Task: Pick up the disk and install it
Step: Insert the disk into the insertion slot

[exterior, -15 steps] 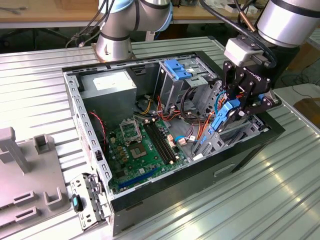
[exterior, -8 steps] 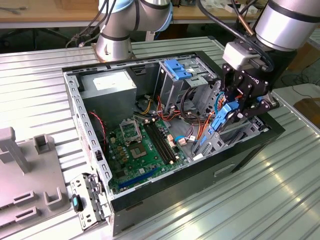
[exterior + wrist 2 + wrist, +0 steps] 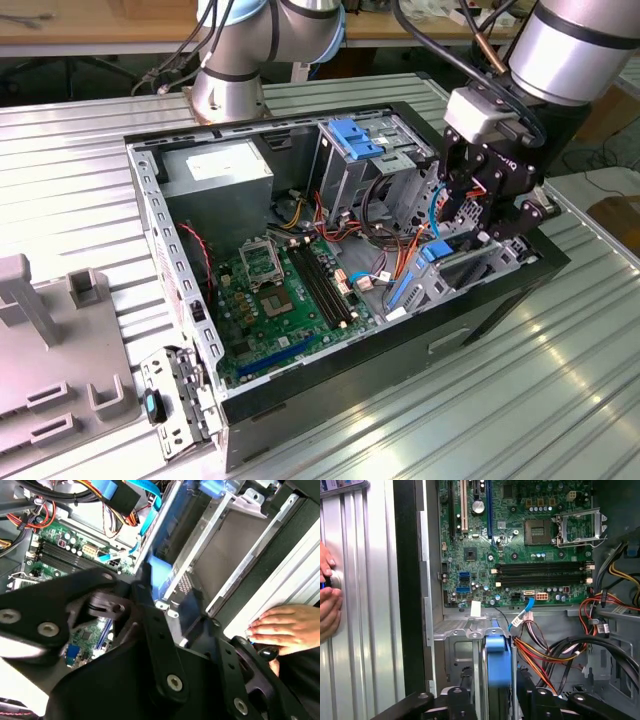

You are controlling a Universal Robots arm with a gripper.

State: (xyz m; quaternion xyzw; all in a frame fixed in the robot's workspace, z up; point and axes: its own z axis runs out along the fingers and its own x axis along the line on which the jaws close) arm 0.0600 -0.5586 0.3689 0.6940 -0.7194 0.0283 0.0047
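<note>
The black hand [image 3: 496, 706] is opening over the flat grey metal disk [image 3: 498, 667] with its light-blue plastic rail, on edge at the grey metal drive bay [image 3: 459, 630]. I would keep it square to the bay walls and clear of the orange cables [image 3: 540, 656] just beside; the green motherboard [image 3: 520, 545] lies beyond.

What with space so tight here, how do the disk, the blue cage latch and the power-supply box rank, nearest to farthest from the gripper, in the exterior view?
From the gripper:
1. disk, directly below it.
2. blue cage latch, toward the exterior view's left.
3. power-supply box, farthest to that left.
</note>
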